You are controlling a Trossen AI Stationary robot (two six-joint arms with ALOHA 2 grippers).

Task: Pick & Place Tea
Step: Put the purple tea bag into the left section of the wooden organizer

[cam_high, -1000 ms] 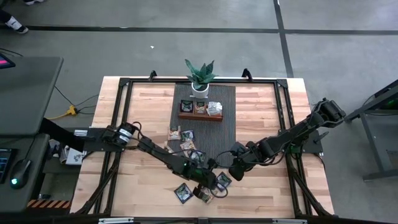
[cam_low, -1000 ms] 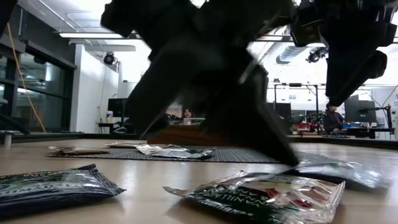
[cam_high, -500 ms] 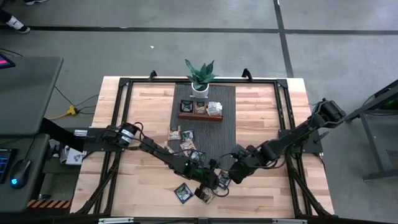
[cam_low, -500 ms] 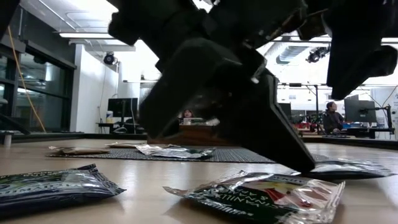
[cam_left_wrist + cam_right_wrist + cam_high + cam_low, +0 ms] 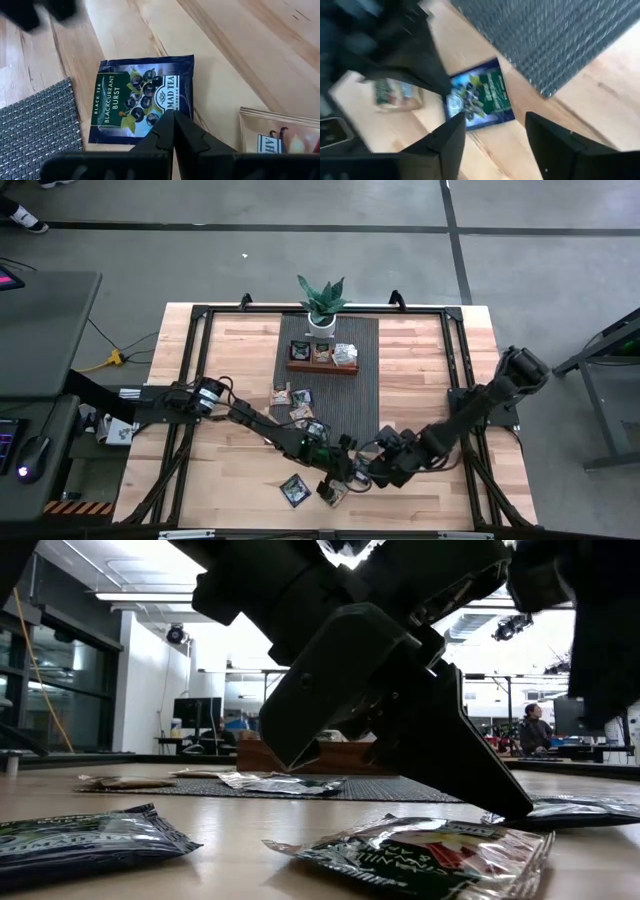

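A dark blue blackcurrant tea sachet [image 5: 135,95] lies flat on the wood beside the grey mat [image 5: 35,130]. My left gripper [image 5: 173,116] is shut, with its tips down on this sachet. In the low view its finger slants down to the sachet [image 5: 585,808]. My right gripper [image 5: 495,120] is open and hovers above the same sachet [image 5: 485,95], one finger on either side, apart from it. In the high view the two grippers meet near the table's near edge, left [image 5: 340,470] and right [image 5: 373,470]. A vanilla sachet [image 5: 430,855] and a dark sachet [image 5: 85,838] lie flat nearby. My left gripper presses its shut fingertips [image 5: 515,806] on the blackcurrant sachet near one edge [image 5: 165,107]. The fingers come slanting down from above and from the table's left. The sachet lies flat on the table.
The wooden tray [image 5: 322,366] with sachets in it sits on the mat at the far side, in front of the potted plant [image 5: 321,302]. More sachets lie at the mat's near-left edge [image 5: 298,405] and near the table's near edge [image 5: 292,490]. A black frame [image 5: 200,360] borders the table.
My right gripper has moved a little toward the table's near edge and come down over the blackcurrant sachet beside the left gripper. My left gripper's shut tips have come down a little.
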